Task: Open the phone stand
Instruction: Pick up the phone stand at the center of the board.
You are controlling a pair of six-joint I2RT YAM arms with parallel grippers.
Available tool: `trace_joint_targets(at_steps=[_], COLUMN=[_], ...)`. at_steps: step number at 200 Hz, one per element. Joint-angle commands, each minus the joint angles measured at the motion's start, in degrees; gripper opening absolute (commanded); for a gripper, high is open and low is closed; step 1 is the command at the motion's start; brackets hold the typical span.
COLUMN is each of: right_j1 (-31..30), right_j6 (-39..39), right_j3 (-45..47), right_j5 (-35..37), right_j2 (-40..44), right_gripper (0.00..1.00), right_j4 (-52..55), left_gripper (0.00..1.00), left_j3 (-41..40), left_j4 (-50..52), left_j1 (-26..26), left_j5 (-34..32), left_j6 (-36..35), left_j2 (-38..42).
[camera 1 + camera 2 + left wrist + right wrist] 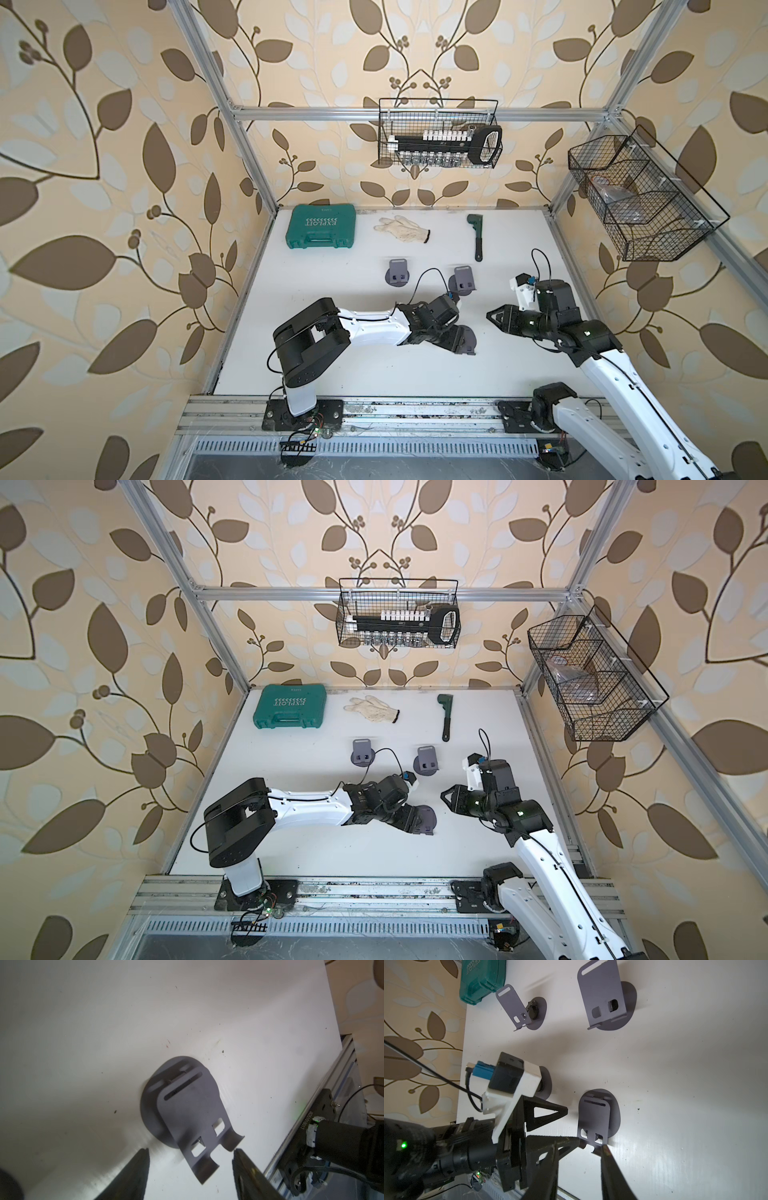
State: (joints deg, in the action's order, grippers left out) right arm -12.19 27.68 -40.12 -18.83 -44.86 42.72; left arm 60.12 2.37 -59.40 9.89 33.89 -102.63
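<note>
Left tool [191, 1149] open, straddling the phone stand [193, 1109] lip, not clamped.
Stand sits mid-desk [374, 374] toward the front edge, one fingertip [239, 1155] touching its hook; right tool [492, 316] slightly open, empty, near its right-edge side.

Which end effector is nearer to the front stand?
Left. The left end effector straddles the lip of the front stand; the right end effector is beside it, apart.

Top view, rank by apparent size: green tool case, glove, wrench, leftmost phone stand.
1. green tool case
2. glove
3. wrench and leftmost phone stand: too close to rank; wrench longer, stand wider.
</note>
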Motion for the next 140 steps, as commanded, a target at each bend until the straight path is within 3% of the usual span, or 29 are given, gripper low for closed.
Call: trace_joint_targets(at_steps=[1,140], right_j1=[0.2,0.2], right_j6=[0.0,-0.1], right_j3=[-0.2,-0.3], right_j5=[-0.1,-0.4], right_j2=[-1.2,-4.4], right_gripper=[0.27,0.26], right_j4=[-0.7,-2.0], left_gripper=[0.65,0.62], left_j3=[-1.2,-4.0], left_j4=[-7.4,-16.8], left_j1=[1.8,3.5], left_j5=[-0.3,3.3], left_j6=[1.1,3.2], left_j2=[-0.1,-5.2])
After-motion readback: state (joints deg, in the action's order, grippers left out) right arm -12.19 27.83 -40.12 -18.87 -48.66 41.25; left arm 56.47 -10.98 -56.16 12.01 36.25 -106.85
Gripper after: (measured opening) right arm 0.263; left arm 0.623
